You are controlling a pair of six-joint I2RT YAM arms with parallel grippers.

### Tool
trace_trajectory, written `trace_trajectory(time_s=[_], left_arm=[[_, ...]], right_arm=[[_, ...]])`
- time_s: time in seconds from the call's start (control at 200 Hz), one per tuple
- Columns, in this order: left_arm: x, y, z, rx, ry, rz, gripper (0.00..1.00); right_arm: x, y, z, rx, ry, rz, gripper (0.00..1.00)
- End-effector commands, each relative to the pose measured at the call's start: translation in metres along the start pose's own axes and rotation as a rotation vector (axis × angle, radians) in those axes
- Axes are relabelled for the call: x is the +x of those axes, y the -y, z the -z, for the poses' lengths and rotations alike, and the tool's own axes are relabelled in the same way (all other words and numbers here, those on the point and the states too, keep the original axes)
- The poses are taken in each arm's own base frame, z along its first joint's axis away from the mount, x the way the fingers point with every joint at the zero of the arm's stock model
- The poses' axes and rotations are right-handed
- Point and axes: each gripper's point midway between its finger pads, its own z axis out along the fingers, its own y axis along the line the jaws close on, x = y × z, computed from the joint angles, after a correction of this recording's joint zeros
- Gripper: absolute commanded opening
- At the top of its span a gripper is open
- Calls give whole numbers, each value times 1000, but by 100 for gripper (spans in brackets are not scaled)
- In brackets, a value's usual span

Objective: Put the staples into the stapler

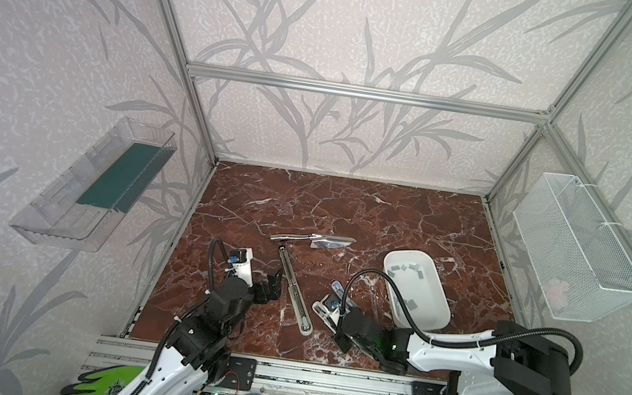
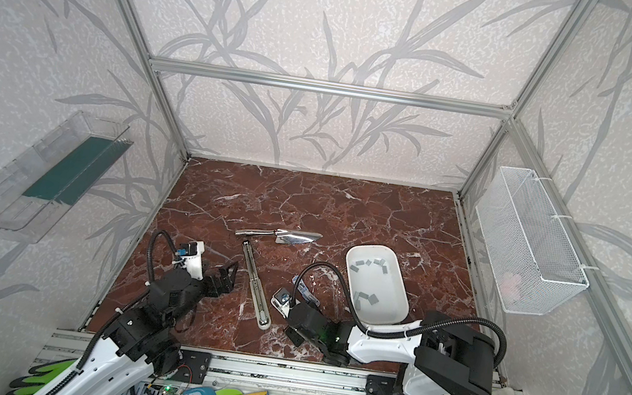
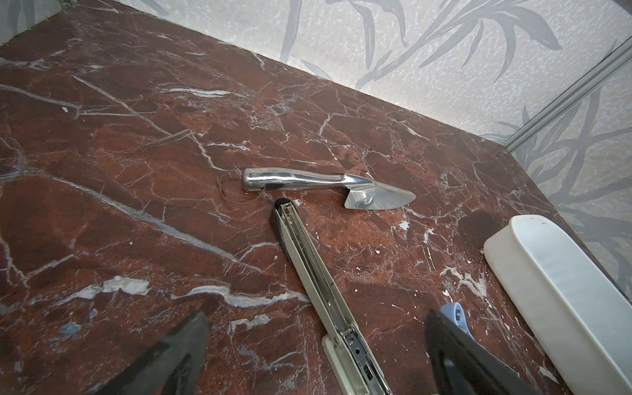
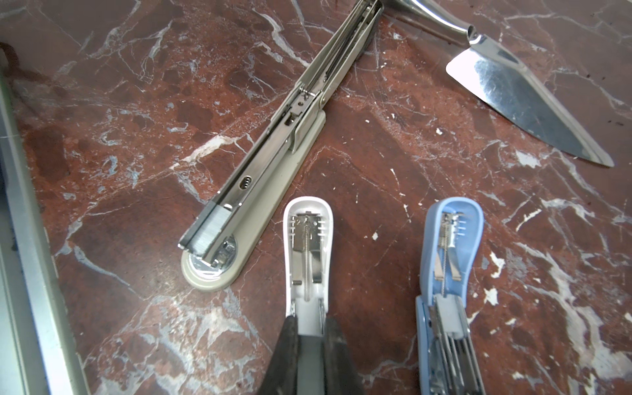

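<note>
Three staplers lie opened on the marble. My right gripper is shut on a grey strip of staples over the small white stapler, also seen in a top view. A small blue stapler lies beside it. The long beige stapler lies flat mid-table, with a grey strip at its magazine's front end. My left gripper is open, its fingers wide apart to the left of the long stapler, not touching it. Several loose staples lie in the white tub.
A shiny metal server lies just behind the long stapler's far end. The tub stands right of the small staplers, close to my right arm. A clear shelf hangs on the left wall and a wire basket on the right wall.
</note>
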Motion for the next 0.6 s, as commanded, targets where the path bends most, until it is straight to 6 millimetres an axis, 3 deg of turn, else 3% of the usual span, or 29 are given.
trace_trajectory(time_s=[0.0,0.6], left_arm=[[-1,-1,-1,-6,10,-2,99],[-1,-1,-1,-6,10,-2,99]], right_arm=[[-5,2,2,17,14,9,9],[1,1,-7,30,-10,15,8]])
